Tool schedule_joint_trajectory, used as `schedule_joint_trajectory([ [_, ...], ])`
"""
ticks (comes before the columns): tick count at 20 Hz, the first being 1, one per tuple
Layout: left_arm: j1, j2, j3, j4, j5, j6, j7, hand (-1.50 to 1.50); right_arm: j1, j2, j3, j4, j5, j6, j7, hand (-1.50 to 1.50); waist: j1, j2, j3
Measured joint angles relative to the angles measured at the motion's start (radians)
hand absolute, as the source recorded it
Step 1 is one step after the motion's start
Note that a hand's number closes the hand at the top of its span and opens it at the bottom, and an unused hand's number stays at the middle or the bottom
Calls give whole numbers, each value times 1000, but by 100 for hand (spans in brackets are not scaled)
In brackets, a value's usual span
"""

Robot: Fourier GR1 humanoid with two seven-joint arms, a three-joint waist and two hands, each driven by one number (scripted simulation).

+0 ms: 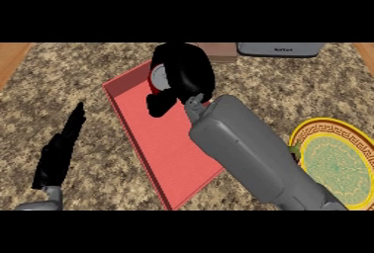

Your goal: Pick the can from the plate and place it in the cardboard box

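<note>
My right hand (184, 69) reaches across to the far end of a shallow red box (157, 143) and curls round a red can (156, 78) with a pale top. Only a small part of the can shows at the hand's left side; the rest is hidden by the fingers. The can is over the box's far corner, and I cannot tell whether it touches the floor of the box. The round plate (335, 163), yellow-rimmed with a green patterned centre, lies at the right with a small green object at its left edge, partly hidden by my right arm. My left hand (62, 146) rests at the lower left, fingers straight.
A grey appliance (280, 49) stands at the back edge, with a brown block (219, 52) beside it behind the box. Wooden strips border the speckled stone counter (73, 79) at both far corners.
</note>
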Motion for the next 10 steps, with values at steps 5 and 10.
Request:
schedule_joint_trajectory([
  [5, -14, -7, -3, 16, -15, 6, -6, 0, -57, 0, 61, 191, -117, -139, -20, -150, 7, 2, 0],
  [10, -28, -13, 1, 57, -23, 6, -29, 0, -99, 0, 105, 331, -234, -258, -106, -150, 10, 4, 0],
])
